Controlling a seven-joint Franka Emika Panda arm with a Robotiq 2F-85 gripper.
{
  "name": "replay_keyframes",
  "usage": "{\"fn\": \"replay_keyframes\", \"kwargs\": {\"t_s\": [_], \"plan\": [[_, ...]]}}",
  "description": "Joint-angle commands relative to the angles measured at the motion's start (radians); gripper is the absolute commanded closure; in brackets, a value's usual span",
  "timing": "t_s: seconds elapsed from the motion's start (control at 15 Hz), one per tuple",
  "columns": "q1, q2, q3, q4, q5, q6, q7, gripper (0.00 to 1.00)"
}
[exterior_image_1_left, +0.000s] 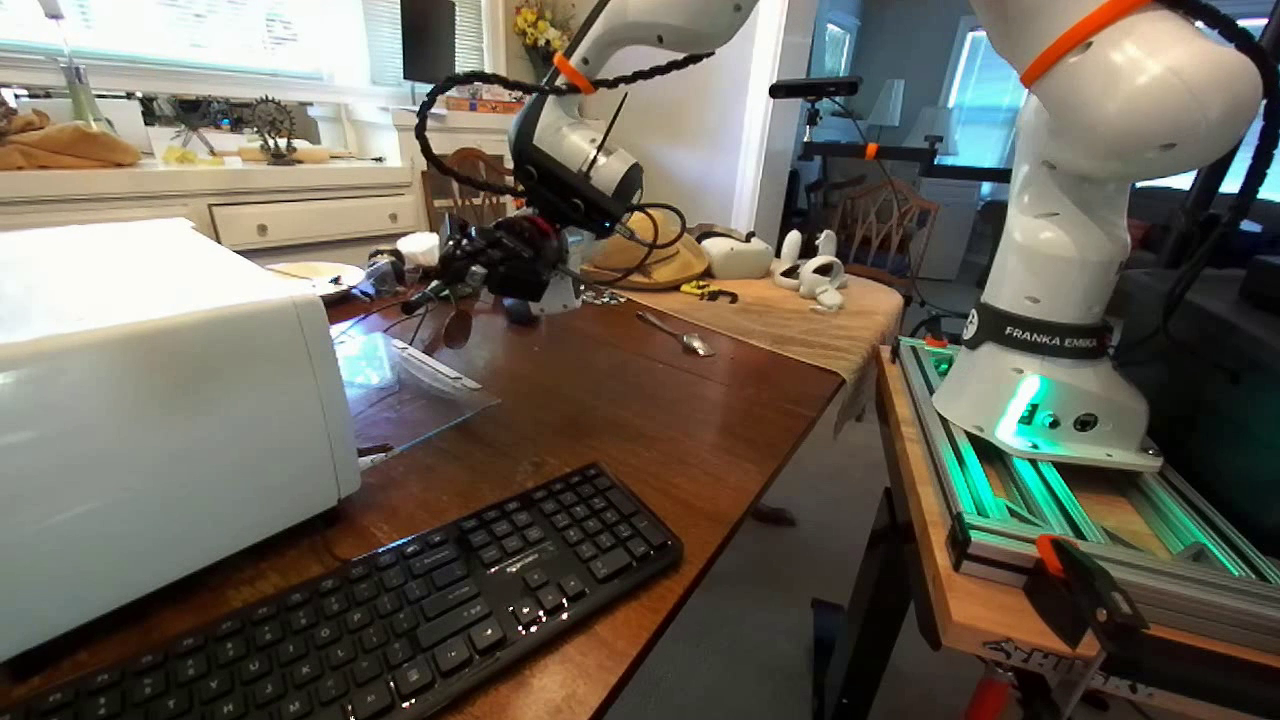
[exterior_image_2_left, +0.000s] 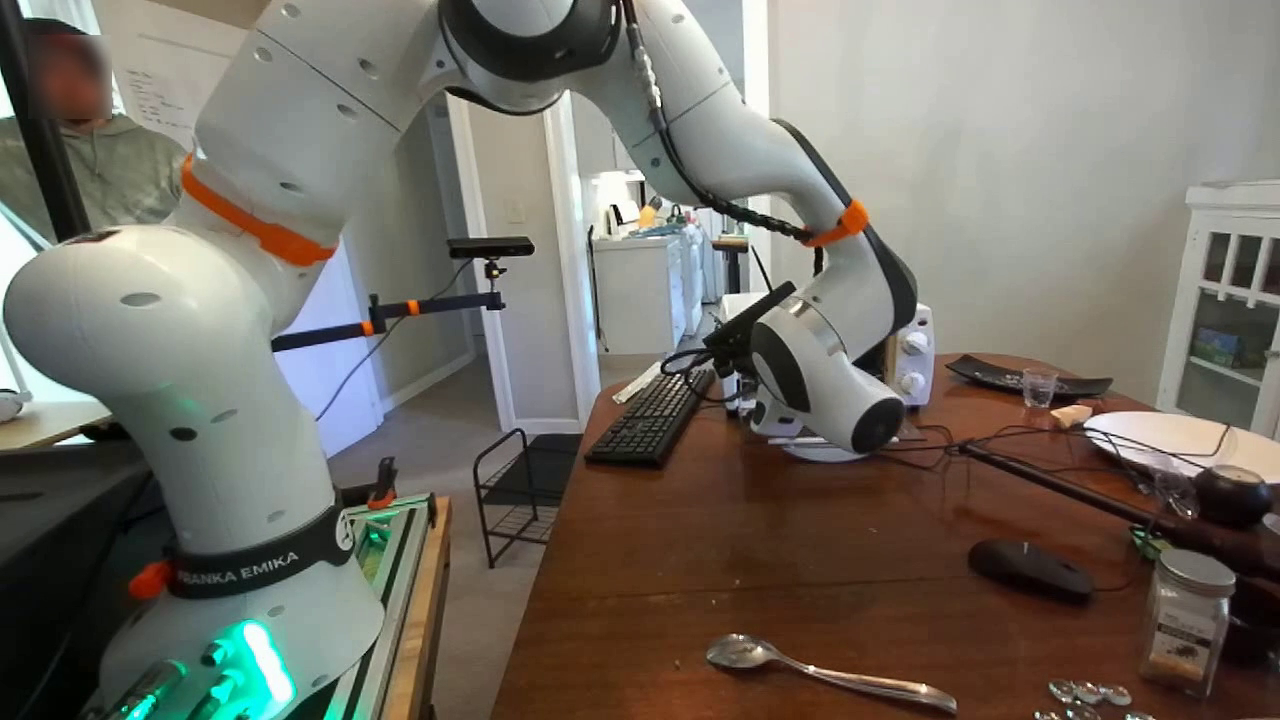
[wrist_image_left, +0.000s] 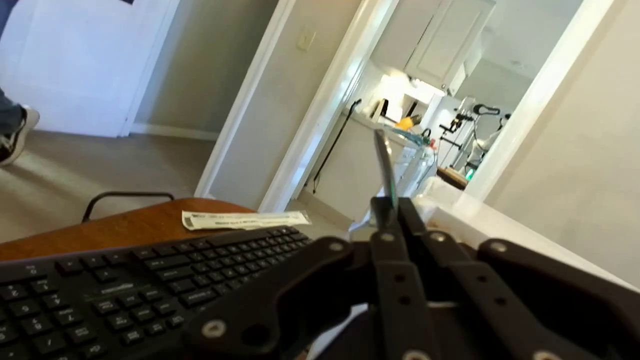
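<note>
Item: one slim metal utensil (wrist_image_left: 386, 157), in hand. My gripper (wrist_image_left: 396, 214): fingers closed on the utensil, tips close together about its shaft.

Stage of the handling: midway, I judge. Done: the piece is in my grasp and, as far as the views show, clear of the tabletop (exterior_image_2_left: 830, 560). Left: it is not set down, and my fingers are not parted.

Place: held between my fingertips, standing out beyond them, in front of the white appliance (exterior_image_1_left: 170, 400) and near the glass panel (exterior_image_1_left: 430, 395) that reaches out from it; whether it touches the panel I cannot tell.

Looks: thin, greyish silver, brighter along one edge, slightly curved, rounded at the tip, shown nearly edge-on in the wrist view. In an exterior view a dark reddish-brown oval (exterior_image_1_left: 457, 328) hangs under my fingertips, perhaps a bowl-shaped end mirroring the wood; I cannot confirm that it belongs to the piece.

Nearby: one black keyboard (wrist_image_left: 145, 280), close to the appliance; one loose spoon (exterior_image_2_left: 845, 678), well apart from my fingers, flat on the tabletop; one pale printed strip (wrist_image_left: 245, 220) beyond the keyboard.
</note>
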Motion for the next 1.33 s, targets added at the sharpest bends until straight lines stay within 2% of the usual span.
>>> {"fn": "replay_keyframes", "kwargs": {"t_s": [0.0,0.2,0.47,0.53,0.8,0.87,1.0,1.27], "plan": [[0.058,-0.151,-0.016,-0.102,-0.034,0.197,0.027,0.99],[0.087,-0.248,-0.008,-0.149,-0.080,0.358,0.114,0.99],[0.113,-0.354,0.005,-0.182,-0.165,0.561,0.300,0.99],[0.072,-0.282,0.029,-0.130,-0.127,0.481,0.223,0.96],[0.079,-0.337,0.033,-0.156,-0.157,0.539,0.285,0.96],[0.079,-0.337,0.033,-0.160,-0.157,0.541,0.285,0.99],[0.091,-0.356,0.017,-0.182,-0.307,0.560,0.311,0.99],[0.109,-0.372,0.001,-0.185,-0.551,0.659,0.453,0.99]]}}
